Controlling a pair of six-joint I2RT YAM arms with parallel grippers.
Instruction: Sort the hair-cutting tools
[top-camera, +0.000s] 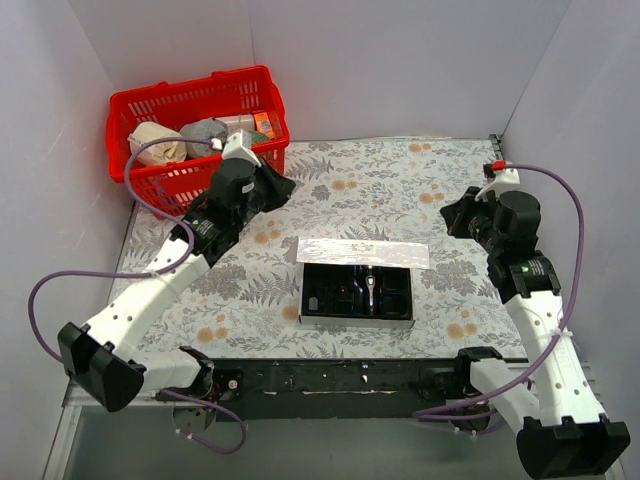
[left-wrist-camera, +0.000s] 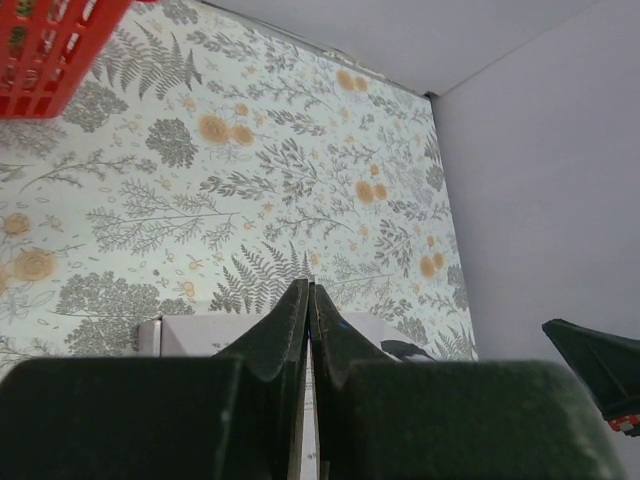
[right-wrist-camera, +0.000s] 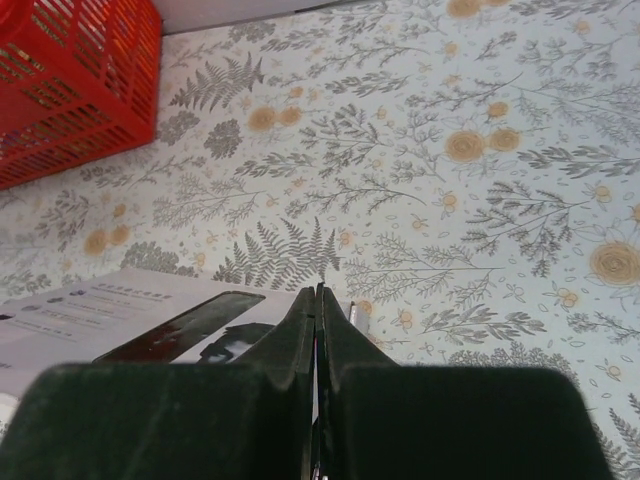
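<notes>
The hair clipper with its silvery head and black comb attachments lie in the black tray of the open kit box at the table's middle front. Single pieces in the tray are hard to tell apart. My left gripper is shut and empty, held above the table near the red basket, left of and beyond the box. My right gripper is shut and empty, above the table to the right of the box. In the wrist views both pairs of fingers, left and right, are pressed together.
The box's grey-white lid lies open toward the back. A red basket with rolls and packets stands at the back left corner. White walls close in the floral tablecloth on three sides.
</notes>
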